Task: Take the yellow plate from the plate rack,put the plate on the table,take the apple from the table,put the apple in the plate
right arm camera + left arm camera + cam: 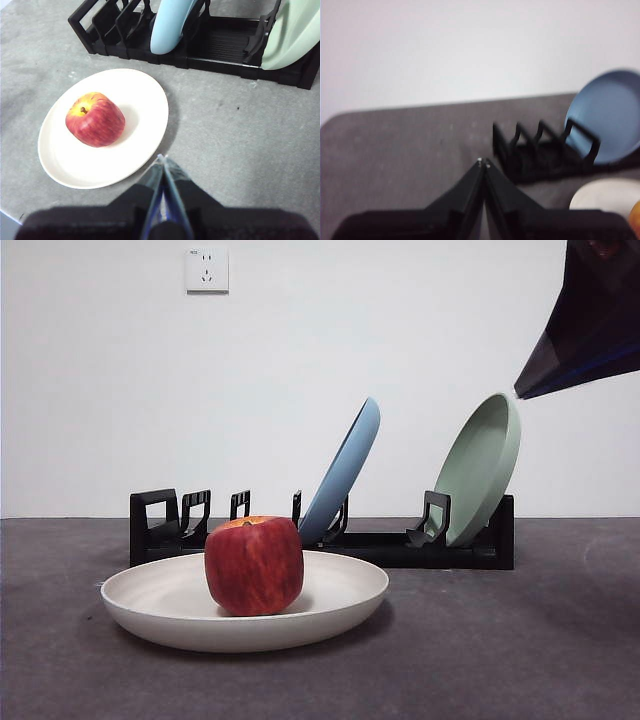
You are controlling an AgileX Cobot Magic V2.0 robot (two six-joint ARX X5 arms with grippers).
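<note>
The cream yellow plate point(160, 602) lies flat on the dark grey table point(520, 640), in front of the black plate rack point(160, 525). The dark red apple point(254, 565) sits in the plate, left of its middle in the right wrist view point(95, 120). My right gripper point(162, 161) is shut and empty, raised above the table beside the plate point(135, 95); it shows as a dark tip at the front view's top right point(585, 335). My left gripper point(483, 162) is shut and empty, away from the rack point(540, 155); the plate's edge point(605, 195) and a sliver of the apple point(636, 216) show there.
A light blue plate point(345, 472) leans in the rack's middle and a pale green plate point(482, 468) leans at its right end. The rack's left slots hold nothing. A white wall with a socket point(207, 270) stands behind.
</note>
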